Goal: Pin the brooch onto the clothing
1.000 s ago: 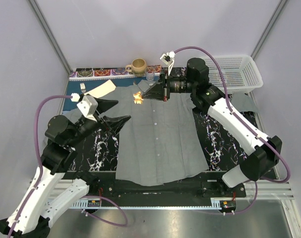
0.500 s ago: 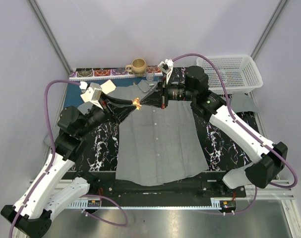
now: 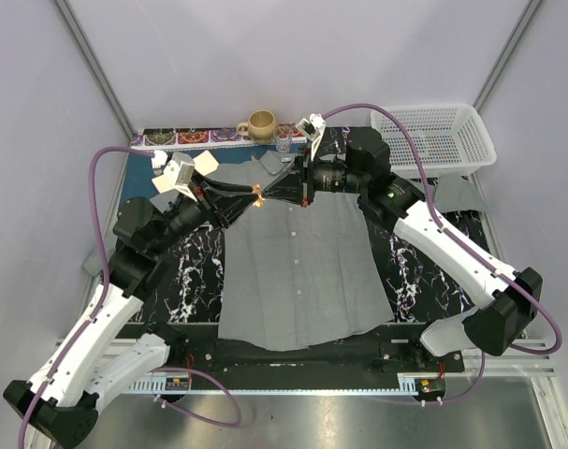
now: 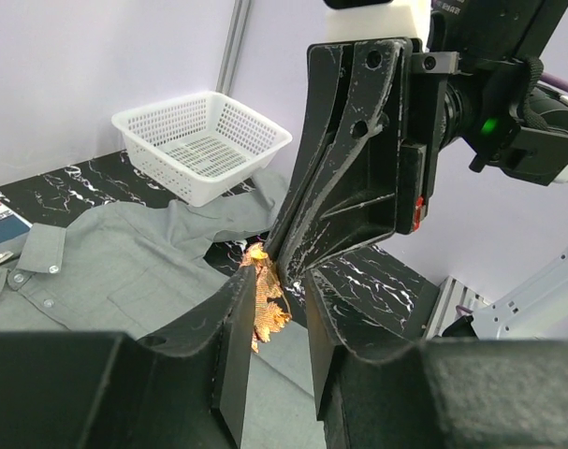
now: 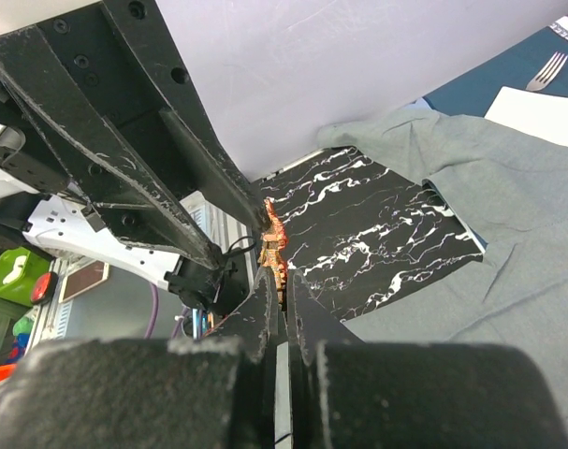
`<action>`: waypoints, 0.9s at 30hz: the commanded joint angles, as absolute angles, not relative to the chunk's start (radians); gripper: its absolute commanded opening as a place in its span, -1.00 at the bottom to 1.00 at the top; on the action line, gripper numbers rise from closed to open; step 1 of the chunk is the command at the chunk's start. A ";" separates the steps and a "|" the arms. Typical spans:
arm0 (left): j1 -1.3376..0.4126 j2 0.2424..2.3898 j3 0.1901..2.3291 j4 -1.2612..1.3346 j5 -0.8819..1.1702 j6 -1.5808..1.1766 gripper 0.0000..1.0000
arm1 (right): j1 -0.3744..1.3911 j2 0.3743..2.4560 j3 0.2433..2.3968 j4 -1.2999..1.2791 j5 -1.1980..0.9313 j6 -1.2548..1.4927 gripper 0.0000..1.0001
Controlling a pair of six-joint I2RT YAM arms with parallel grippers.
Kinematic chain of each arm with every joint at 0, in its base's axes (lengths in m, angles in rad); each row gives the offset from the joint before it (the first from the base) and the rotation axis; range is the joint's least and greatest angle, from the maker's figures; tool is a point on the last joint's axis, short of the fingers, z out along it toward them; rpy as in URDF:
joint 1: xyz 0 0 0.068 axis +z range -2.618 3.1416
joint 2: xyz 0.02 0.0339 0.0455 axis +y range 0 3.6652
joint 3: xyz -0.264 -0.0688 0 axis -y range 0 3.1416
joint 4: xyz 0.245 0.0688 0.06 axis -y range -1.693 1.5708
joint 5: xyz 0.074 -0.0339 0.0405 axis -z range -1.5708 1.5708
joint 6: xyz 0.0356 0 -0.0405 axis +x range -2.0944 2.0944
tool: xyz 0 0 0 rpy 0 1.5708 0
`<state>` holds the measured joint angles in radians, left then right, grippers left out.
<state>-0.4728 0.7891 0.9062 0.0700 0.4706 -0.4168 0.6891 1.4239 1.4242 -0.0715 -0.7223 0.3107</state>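
**Q:** Where is the brooch (image 3: 257, 193)?

**A:** It sits where the two arms meet, over the upper part of the grey shirt (image 3: 298, 253), close to the collar. The right gripper (image 3: 268, 193) reaches it from the right and the left gripper (image 3: 249, 194) from the left. The brooch does not touch the cloth.

**Q:** How do the right jaws stand?

**A:** They are pressed together on the brooch. In the right wrist view the brooch (image 5: 274, 248) stands at the tips of the right gripper (image 5: 282, 281), pinched by its near edge.

**Q:** And the left jaws?

**A:** They are apart. In the left wrist view the brooch (image 4: 265, 297) lies inside the gap of the left gripper (image 4: 279, 281). It rests against the finger on the picture's left, and a clear space separates it from the other finger. The right gripper (image 4: 276, 254) narrows to a point on the brooch from the far side.

**Q:** What lies behind?

**A:** The shirt (image 4: 96, 271) is spread flat on the table. A white basket (image 4: 201, 140) stands beyond the shirt, just past its far edge.
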 commanded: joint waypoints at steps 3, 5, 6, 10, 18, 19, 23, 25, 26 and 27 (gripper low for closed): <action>-0.472 0.816 0.919 0.127 0.451 -0.416 -0.38 | 0.704 1.388 1.419 -0.020 -0.707 0.295 -1.00; -0.477 0.819 0.920 0.121 0.440 -0.411 -0.38 | 0.706 1.388 1.420 -0.017 -0.707 0.295 -1.00; -0.477 0.822 0.920 0.118 0.437 -0.405 -0.39 | 0.704 1.387 1.420 -0.018 -0.707 0.295 -1.00; -0.482 0.831 0.922 0.083 0.382 -0.391 -0.54 | 0.704 1.384 1.416 -0.015 -0.710 0.295 -1.00; -0.483 0.842 0.931 0.055 0.354 -0.380 -0.72 | 0.706 1.378 1.413 -0.008 -0.721 0.298 -1.00; -0.482 0.845 0.931 0.051 0.348 -0.379 -0.75 | 0.704 1.379 1.416 -0.008 -0.721 0.298 -1.00; -0.480 0.835 0.916 0.090 0.376 -0.390 -0.55 | 0.704 1.376 1.410 -0.008 -0.701 0.296 -1.00; -0.480 0.819 0.890 0.129 0.416 -0.408 -0.44 | 0.704 1.376 1.405 -0.009 -0.699 0.293 -1.00; -0.480 0.818 0.888 0.139 0.425 -0.414 -0.41 | 0.704 1.374 1.404 -0.009 -0.696 0.290 -1.00; -0.480 0.818 0.888 0.141 0.437 -0.420 -0.41 | 0.706 1.373 1.402 -0.011 -0.695 0.288 -1.00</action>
<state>-0.4854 0.8307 0.9020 0.0689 0.4152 -0.3981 0.6914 1.4239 1.4052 -0.0708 -0.6838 0.3042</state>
